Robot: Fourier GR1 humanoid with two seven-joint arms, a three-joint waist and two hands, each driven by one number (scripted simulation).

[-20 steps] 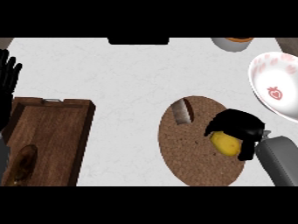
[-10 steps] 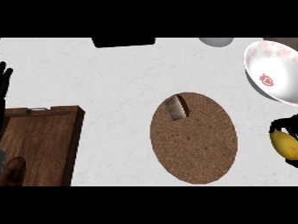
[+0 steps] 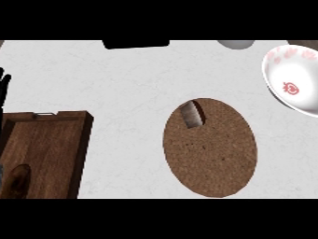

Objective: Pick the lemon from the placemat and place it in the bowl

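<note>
No readable text, labels, brands or numbers showed anywhere. Only mark: a small red emblem [image 3: 291,87] inside the white round bowl with pink blotches [image 3: 313,100] at the right edge, too small to tell if it was lettering or a picture.

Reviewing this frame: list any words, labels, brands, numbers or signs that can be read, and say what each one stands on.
No readable text: no words, numbers or brand names show anywhere in the head view.
The white bowl bears red marks: blotches near its rim and one small red emblem inside. They are decoration, not letters.
The round placemat, the wooden tray and the counter carry no marking.
</note>
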